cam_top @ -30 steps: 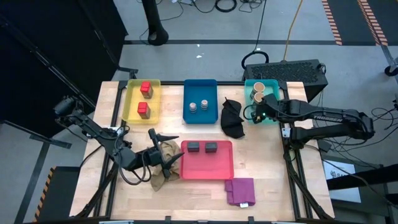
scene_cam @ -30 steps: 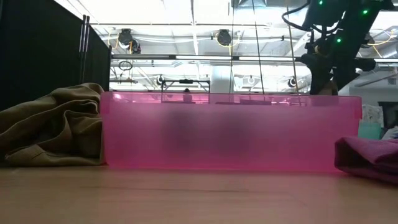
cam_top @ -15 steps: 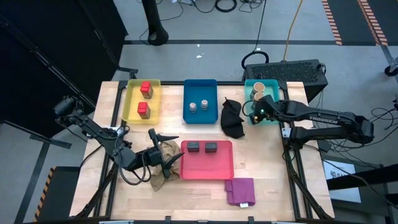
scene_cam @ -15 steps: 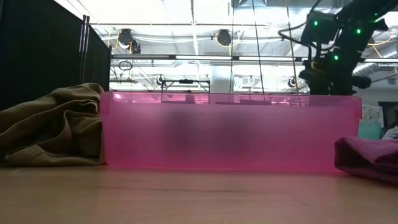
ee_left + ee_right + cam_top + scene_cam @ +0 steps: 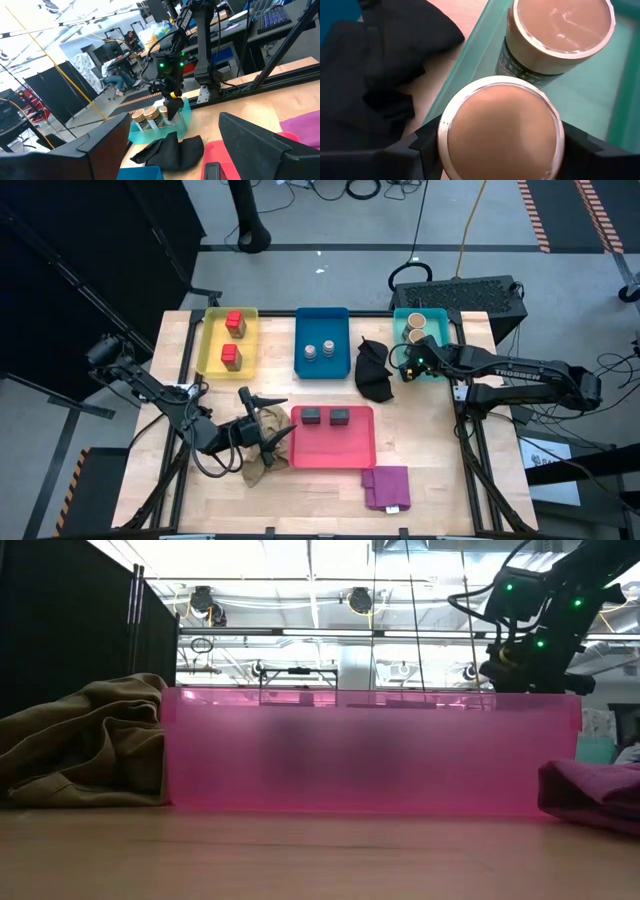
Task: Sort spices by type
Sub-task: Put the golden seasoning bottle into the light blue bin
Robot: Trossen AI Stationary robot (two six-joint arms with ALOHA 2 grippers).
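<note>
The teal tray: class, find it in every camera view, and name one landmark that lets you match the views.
High view: teal tray at the table's far right, beside the black cloth.
Low view: only a teal sliver at the right edge, behind the pink tray.
Left wrist view: mid-picture, jars inside.
Right wrist view: its floor fills the right side.
Shared landmark: the black cloth, except in the low view.
</note>
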